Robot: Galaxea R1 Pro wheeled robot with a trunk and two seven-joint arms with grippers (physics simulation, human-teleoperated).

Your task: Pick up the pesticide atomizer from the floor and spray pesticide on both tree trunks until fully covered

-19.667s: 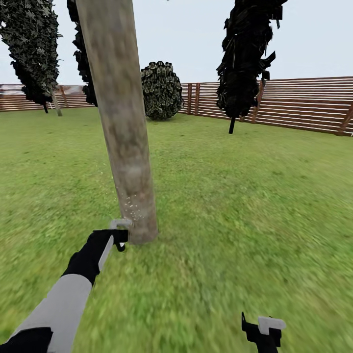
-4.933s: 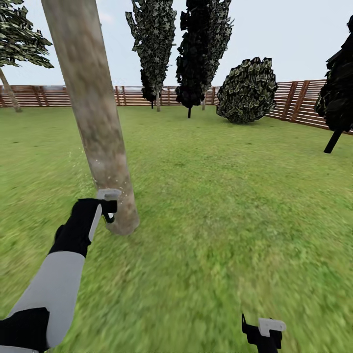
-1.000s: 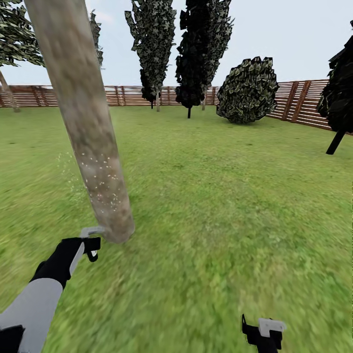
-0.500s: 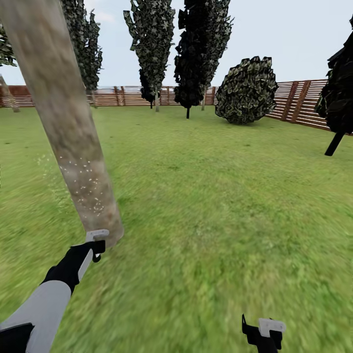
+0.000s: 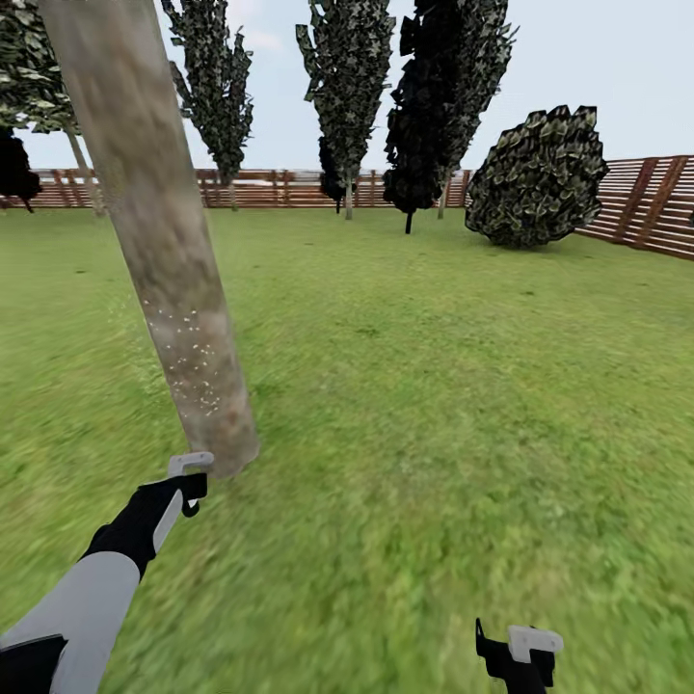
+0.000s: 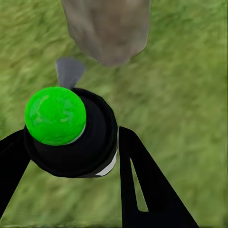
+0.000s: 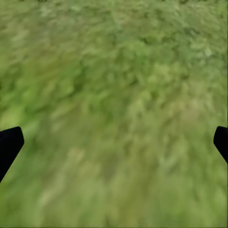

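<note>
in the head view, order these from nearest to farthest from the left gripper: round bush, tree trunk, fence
1. Tree trunk: right in front of the left gripper, its base just beyond the fingers.
2. Round bush: far across the lawn, to the right.
3. Fence: behind the bush, along the lawn's far edge.

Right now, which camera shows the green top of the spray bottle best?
The left wrist view: the green top sits big and close between the left gripper's jaws. The head view shows the left gripper by the tree trunk, the top too small to make out. The right wrist view shows grass.
</note>
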